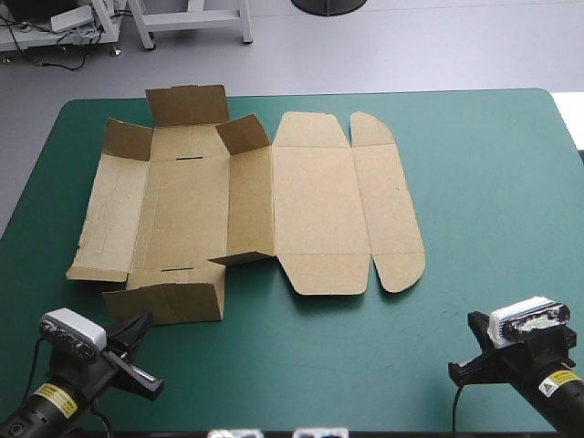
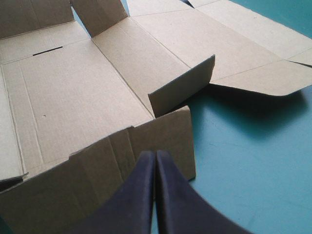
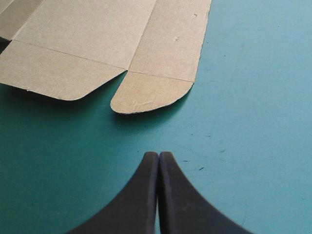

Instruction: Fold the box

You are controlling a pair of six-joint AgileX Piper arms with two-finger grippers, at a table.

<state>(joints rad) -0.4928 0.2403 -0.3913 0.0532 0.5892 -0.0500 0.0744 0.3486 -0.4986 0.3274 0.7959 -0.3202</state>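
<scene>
L gripper at near edge, fingers pressed together, right beside the box near flap. R gripper likewise tips together, over bare teal-green cover. The box lies mostly flat, table's left-centre, few flaps up.

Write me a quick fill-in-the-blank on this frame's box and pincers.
1. The box is ____ board.
2. The left pincer is ____, holding nothing.
3. The cover under the right pincer is ____.
4. The box's raised flaps sit nearer the ____ pincer.
Missing: brown; shut; teal-green; left.
</scene>
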